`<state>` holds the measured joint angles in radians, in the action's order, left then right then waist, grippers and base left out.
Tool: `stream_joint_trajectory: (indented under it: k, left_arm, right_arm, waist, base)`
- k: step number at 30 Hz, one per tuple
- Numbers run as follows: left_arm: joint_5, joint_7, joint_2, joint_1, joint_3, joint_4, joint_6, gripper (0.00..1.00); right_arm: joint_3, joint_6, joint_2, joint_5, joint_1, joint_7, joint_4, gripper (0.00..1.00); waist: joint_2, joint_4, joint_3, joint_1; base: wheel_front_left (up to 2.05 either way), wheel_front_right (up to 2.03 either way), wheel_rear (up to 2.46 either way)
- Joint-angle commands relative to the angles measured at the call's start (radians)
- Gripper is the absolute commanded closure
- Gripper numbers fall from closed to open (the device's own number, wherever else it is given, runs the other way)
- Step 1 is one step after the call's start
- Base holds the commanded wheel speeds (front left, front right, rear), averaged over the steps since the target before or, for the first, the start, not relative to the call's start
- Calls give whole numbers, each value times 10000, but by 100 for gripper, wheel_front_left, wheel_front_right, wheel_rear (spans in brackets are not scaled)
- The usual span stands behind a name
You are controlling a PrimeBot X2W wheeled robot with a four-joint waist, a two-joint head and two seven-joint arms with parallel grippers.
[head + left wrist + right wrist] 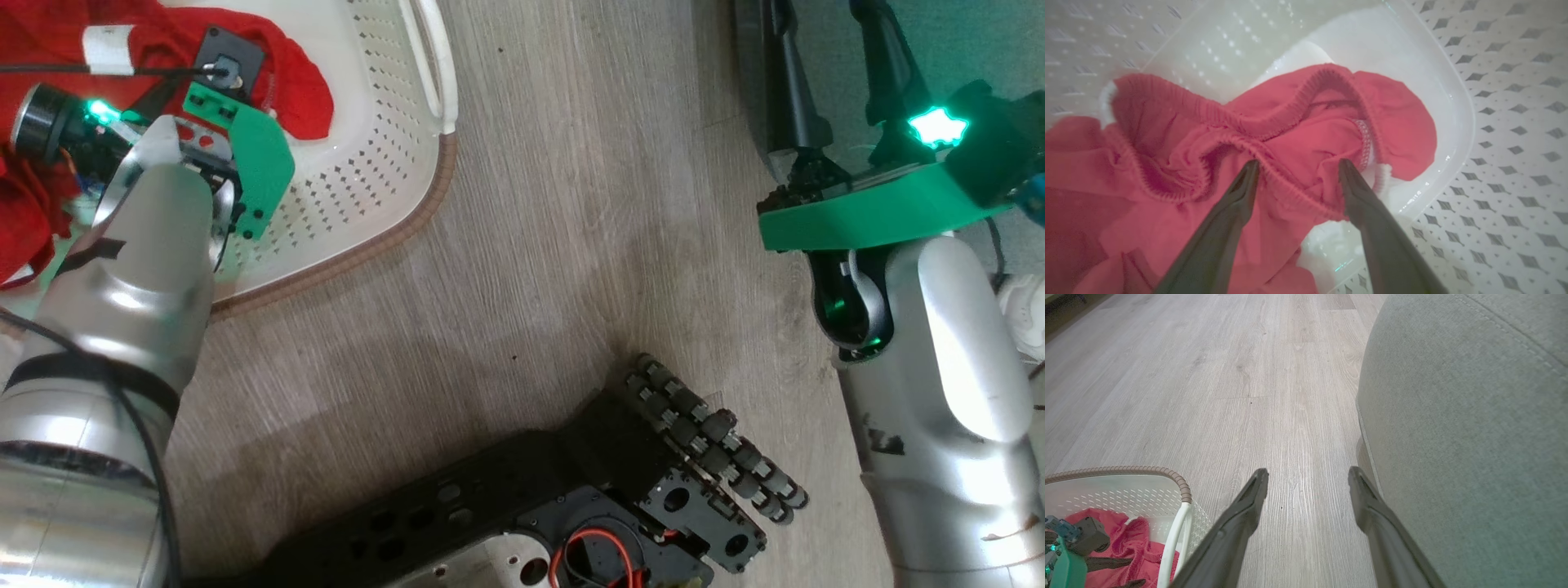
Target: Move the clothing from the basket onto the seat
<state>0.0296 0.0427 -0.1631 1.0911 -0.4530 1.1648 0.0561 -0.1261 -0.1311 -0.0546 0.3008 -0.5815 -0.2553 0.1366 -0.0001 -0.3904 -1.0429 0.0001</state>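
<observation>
The cream perforated basket (424,212) stands on the floor at the upper left of the head view. Red clothing (302,90) with a white band lies inside it. In the left wrist view my left gripper (1298,163) is open low over the red clothing (1298,134), with a fold of ribbed hem between its fingertips. Whether they touch the fabric I cannot tell. My right gripper (1307,471) is open and holds nothing, above the floor beside the grey-green seat (1474,437). The seat (988,41) also shows at the head view's top right.
Pale wood-look floor (571,245) lies between the basket and the seat. My dark wheeled base (620,498) sits at the bottom of the head view. The basket's white handle (1173,539) and brown rim (1126,470) show at the right wrist view's lower left.
</observation>
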Motion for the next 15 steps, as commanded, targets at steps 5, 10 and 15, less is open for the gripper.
stream_joint_trajectory:
  k: [5,10,15]
  left_arm:
    - [225,120,-208,115,-186,303,93,0]
    - [393,367,-279,270,-455,656,179,0]
    - [409,495,-358,348,-587,859,234,0]
  right_arm:
    - [-45,4,43,140,589,-65,-299,0]
    - [-30,4,43,155,628,-65,-351,0]
    - [-27,4,43,87,614,-65,-399,0]
  waist:
    - [1,14,-2,-1]
    - [1,47,-16,-1]
    - [1,89,-48,-1]
  base:
    - [0,0,0]
    - [0,0,0]
    - [0,0,0]
